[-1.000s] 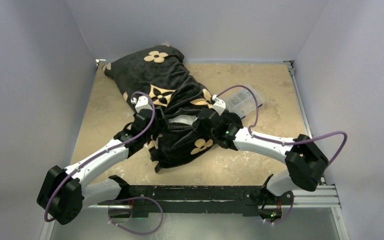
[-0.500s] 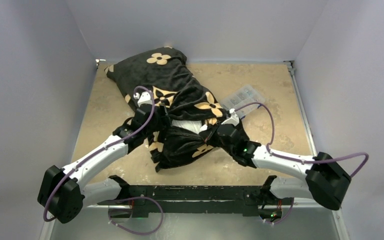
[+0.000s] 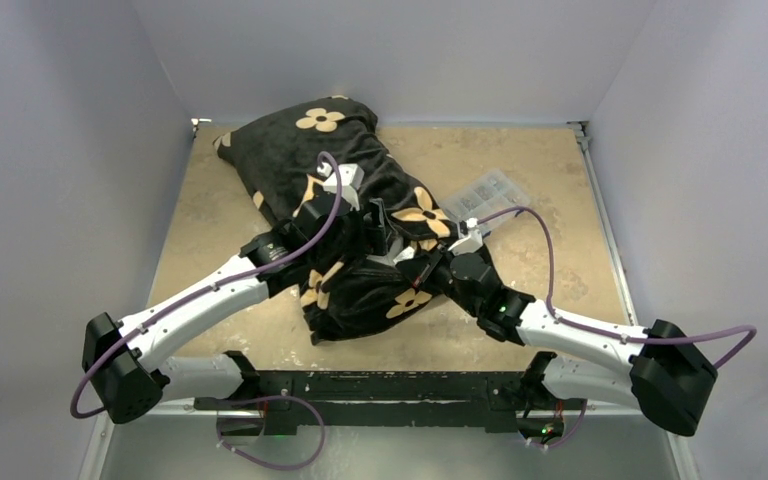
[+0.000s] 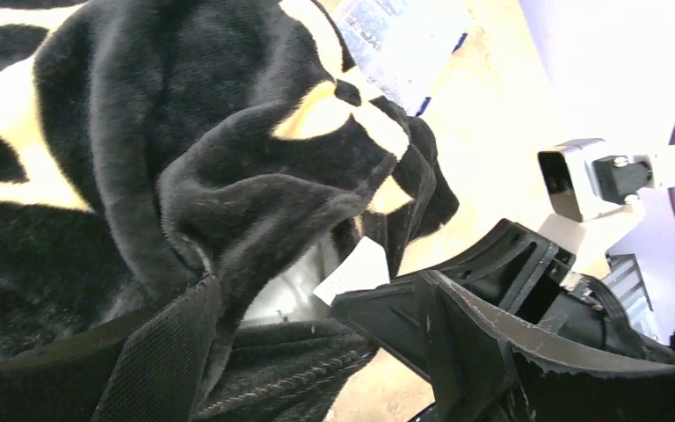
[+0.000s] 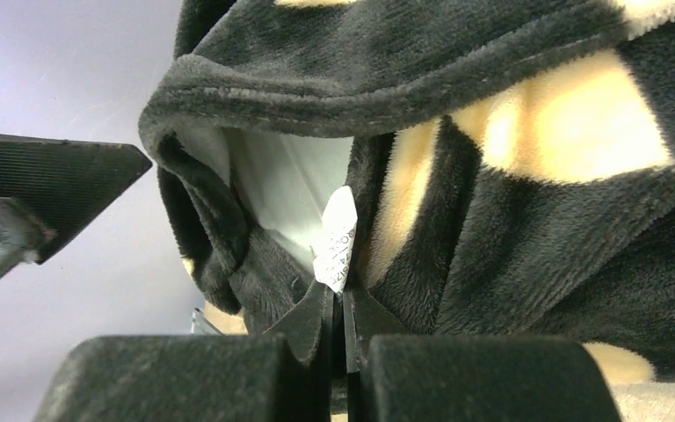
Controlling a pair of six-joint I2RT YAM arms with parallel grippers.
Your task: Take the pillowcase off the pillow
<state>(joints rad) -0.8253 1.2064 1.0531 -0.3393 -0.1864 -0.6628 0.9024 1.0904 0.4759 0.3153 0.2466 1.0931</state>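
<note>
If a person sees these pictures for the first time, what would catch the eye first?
The black plush pillowcase with tan flowers dominates, lying bulky from the far left corner to the middle of the table. Both arms meet at its near opening: the right gripper has its fingers shut, apparently on a small white label, while the left gripper stands open over the fabric beside it.

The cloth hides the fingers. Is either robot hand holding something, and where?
The right gripper seems to pinch the white label at the pillowcase opening; the left gripper is open, holding nothing.
</note>
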